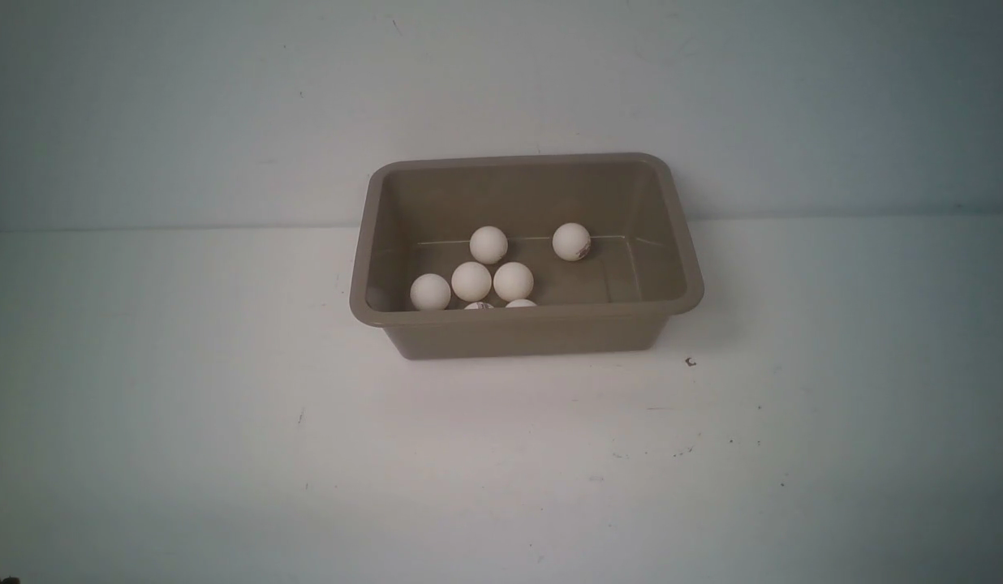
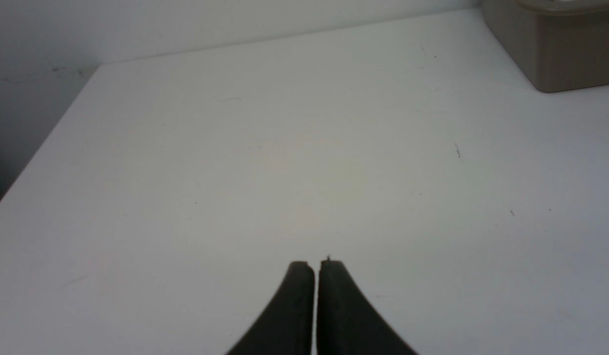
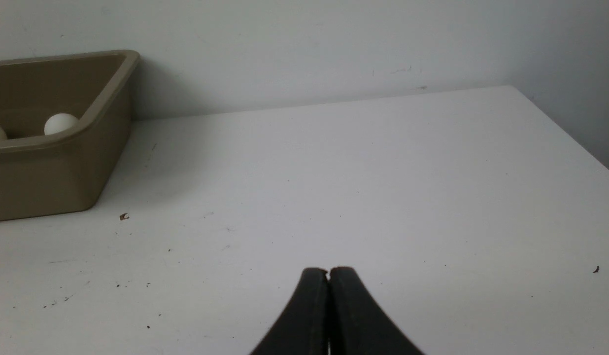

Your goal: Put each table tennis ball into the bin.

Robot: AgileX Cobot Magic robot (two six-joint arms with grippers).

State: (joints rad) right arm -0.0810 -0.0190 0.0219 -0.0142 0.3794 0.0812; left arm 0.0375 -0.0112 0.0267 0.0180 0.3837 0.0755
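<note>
Front view shows bare white surface (image 1: 225,454) nearest, then the bin (image 1: 534,334) near the back wall. Seven balls (image 1: 471,281) lie inside the bin, most clustered by its near-left wall, one (image 1: 571,241) apart toward its far right. Left fingers (image 2: 316,268) are pressed together, empty, as are right fingers (image 3: 328,273), both well short of the bin.

a white table (image 1: 225,454), lightly scuffed and specked with dark marks, meets a pale wall (image 1: 185,97).
</note>
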